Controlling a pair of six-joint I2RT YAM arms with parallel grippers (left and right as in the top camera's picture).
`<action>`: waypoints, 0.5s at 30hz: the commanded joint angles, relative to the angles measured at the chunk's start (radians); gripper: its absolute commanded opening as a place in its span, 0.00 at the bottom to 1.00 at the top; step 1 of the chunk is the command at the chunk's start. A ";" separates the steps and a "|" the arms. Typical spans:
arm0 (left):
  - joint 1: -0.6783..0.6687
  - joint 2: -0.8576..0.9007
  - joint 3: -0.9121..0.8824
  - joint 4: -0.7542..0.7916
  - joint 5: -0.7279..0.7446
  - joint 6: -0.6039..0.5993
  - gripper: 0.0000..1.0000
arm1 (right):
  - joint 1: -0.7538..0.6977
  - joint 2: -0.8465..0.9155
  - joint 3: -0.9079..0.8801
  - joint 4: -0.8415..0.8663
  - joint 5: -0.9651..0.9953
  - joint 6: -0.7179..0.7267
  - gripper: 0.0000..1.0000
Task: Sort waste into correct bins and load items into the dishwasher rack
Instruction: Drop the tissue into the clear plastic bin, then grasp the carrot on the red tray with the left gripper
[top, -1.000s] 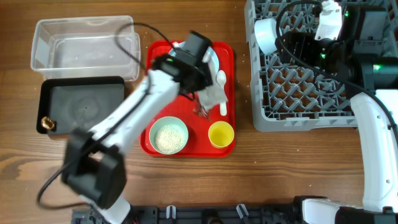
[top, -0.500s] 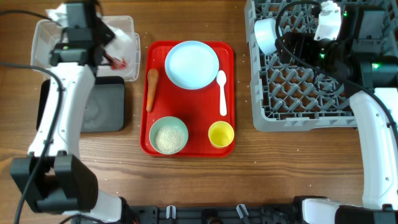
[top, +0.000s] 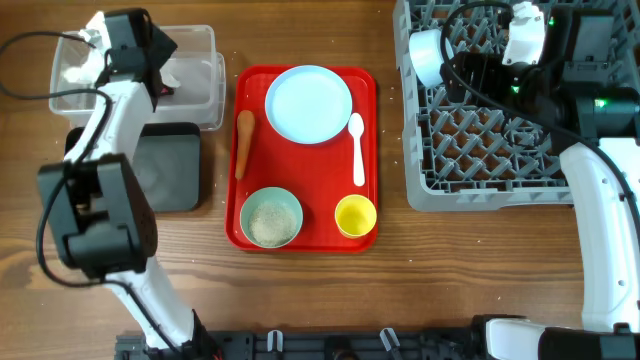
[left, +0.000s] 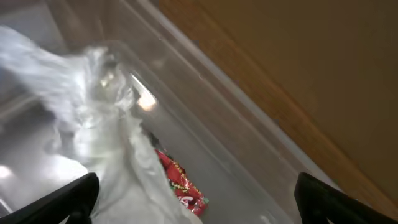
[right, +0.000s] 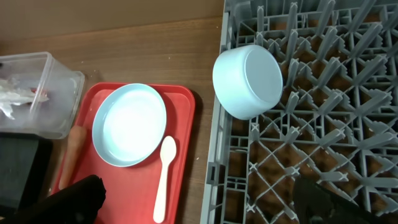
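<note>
My left gripper (left: 199, 205) hangs open over the clear tub (top: 195, 45), with nothing between its fingers. Below it in the tub lie the crumpled white napkin (left: 102, 124) and the red-and-white wrapper (left: 180, 183). On the red tray (top: 370, 90) sit the blue plate (top: 308, 103), carrot (top: 243, 143), white spoon (top: 357, 148), a blue bowl of rice (top: 271, 217) and the yellow cup (top: 355, 215). My right gripper (right: 199, 202) stands open and empty above the left edge of the grey rack (top: 490, 150). A second blue bowl (right: 249, 81) lies tilted among the rack's pegs.
The black tray (top: 170, 175) lies just in front of the clear tub, partly under my left arm. The rack fills the right side of the table. Bare wood separates the red tray from the rack.
My left arm swung from the red tray over to the clear tub. Its jaws opened there, and the napkin and wrapper now lie in the tub. The right arm stayed still.
</note>
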 joint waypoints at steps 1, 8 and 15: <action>0.002 -0.154 0.021 -0.059 -0.010 0.026 1.00 | 0.006 0.011 -0.002 0.001 0.013 -0.021 1.00; -0.019 -0.238 0.021 -0.201 0.288 0.307 1.00 | 0.006 0.011 -0.002 0.000 0.013 -0.021 1.00; -0.169 -0.265 0.021 -0.466 0.552 0.389 1.00 | 0.006 0.011 -0.002 0.000 0.013 0.015 1.00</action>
